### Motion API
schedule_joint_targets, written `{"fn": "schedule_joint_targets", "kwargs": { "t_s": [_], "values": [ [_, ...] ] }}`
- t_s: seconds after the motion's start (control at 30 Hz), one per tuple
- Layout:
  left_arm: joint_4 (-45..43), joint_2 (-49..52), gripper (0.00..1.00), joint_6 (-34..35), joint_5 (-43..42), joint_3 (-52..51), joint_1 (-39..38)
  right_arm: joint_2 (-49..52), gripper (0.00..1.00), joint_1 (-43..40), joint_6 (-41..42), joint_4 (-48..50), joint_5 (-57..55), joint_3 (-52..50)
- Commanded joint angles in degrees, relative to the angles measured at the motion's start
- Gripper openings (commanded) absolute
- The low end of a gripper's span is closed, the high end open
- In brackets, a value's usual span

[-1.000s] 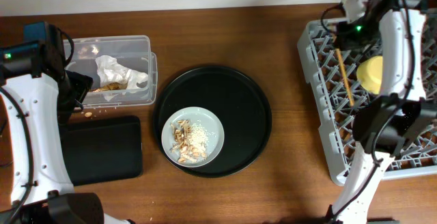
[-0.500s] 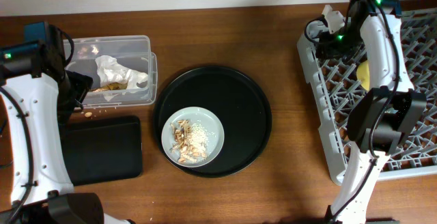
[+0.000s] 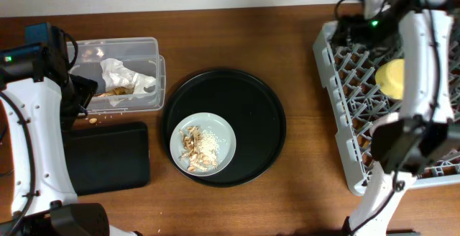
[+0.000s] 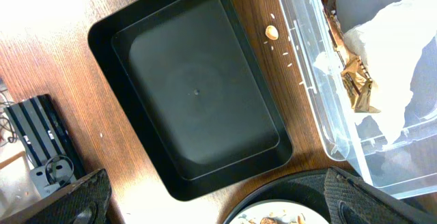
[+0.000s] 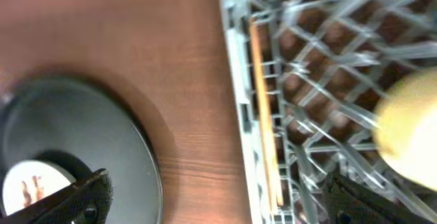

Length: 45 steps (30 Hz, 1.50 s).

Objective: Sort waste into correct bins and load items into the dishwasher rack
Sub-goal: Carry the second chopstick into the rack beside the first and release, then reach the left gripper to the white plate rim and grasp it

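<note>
Black rectangular tray (image 4: 198, 94) sits nearest, left of the round black tray (image 3: 251, 96), nothing in it. Left gripper (image 4: 212, 183) hangs close by it, jaws spread wide, gripping nothing. Pale grey plate (image 3: 220, 126) with the food scraps (image 3: 192, 144) rests on the round tray's near-left part, right of the left gripper; left arm is much the closer one, so I'd send it for the scraps. Clear tub (image 3: 152, 46), far-left of the round tray, holds the wrapper (image 3: 123, 74); one stray nut (image 4: 272, 32) on the table (image 3: 302, 193) beside it. Dishwasher rack (image 3: 338, 106) well right of the round tray: yellow bowl (image 3: 392, 78) inside, chopsticks (image 5: 263, 108) lying parallel to its rim facing the tray. Right gripper (image 5: 215, 183) over the rack's far end, jaws apart, empty.
</note>
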<state>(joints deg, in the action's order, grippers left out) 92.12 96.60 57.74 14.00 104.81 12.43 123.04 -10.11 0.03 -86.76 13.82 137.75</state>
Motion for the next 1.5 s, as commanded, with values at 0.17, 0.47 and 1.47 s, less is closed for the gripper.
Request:
{"fn": "schedule_joint_targets", "kwargs": {
  "t_s": [0.17, 0.47, 1.47],
  "values": [
    [0.1, -1.4, 0.99, 0.5, 1.0, -0.1, 0.4, -3.5, 0.99, -6.1, 5.6, -8.6, -4.0, 1.0],
    [4.6, -1.4, 0.99, -12.4, -23.5, -0.6, -0.4, -3.5, 0.98, -6.1, 5.6, -8.6, -4.0, 1.0],
    [-16.9, 23.3, 0.68, -14.4, -5.9, -0.7, -55.4, -3.5, 0.99, -6.1, 5.6, -8.6, -4.0, 1.0]
  ]
}}
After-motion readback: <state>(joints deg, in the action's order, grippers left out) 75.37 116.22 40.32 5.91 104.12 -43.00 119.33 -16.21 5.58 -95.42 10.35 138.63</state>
